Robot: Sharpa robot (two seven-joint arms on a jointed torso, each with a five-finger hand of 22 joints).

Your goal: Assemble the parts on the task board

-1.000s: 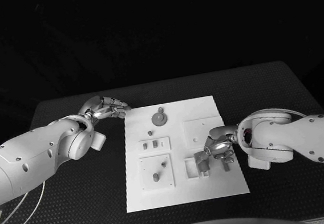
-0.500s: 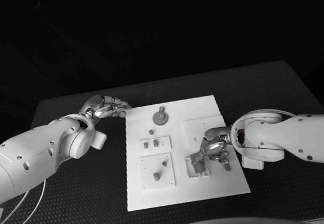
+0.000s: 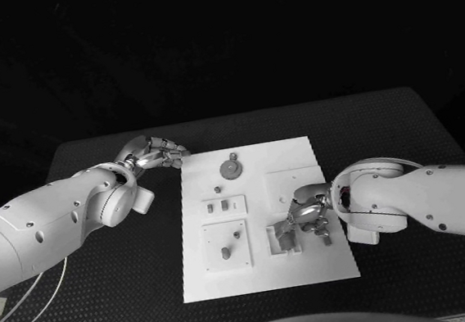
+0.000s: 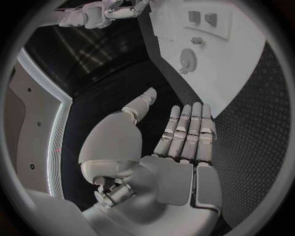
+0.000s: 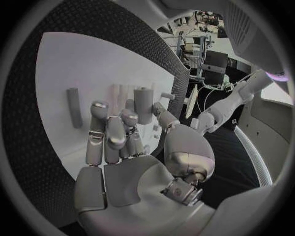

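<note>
Right hand fingers [image 5: 113,135]: curled in over the near-right part of the task board; whether they pinch a part, I cannot tell.
Right hand [image 3: 309,217]: low over the board, just beside a raised bracket fixture [image 3: 282,238], with a loose grey peg [image 5: 73,107] and an upright peg [image 5: 144,105] close ahead of it.
Left hand fingers [image 4: 187,132]: straight and side by side, thumb apart, holding nothing.
Left hand [image 3: 155,153]: over the black desk [image 3: 119,270], just beside the board's far-left corner, not touching any part.
Task board [image 3: 321,267]: white plate, central on the desk, between the two arms.
Gear [image 3: 230,168]: seated flat near the board's far end; judged placed.
Small peg [image 3: 215,189]: standing alone, nearer than the gear.
Slotted block [image 3: 222,207]: two dark pieces in it; one slot still empty.
Square plate [image 3: 226,246]: left near area, carries a part [image 3: 225,253] and a small stud.
Blank square [image 3: 290,181]: right of centre, nothing seen in it.
Progress: judged midway; gear and slot pieces look seated, the work at the bracket appears unfinished, loose pegs remain.
</note>
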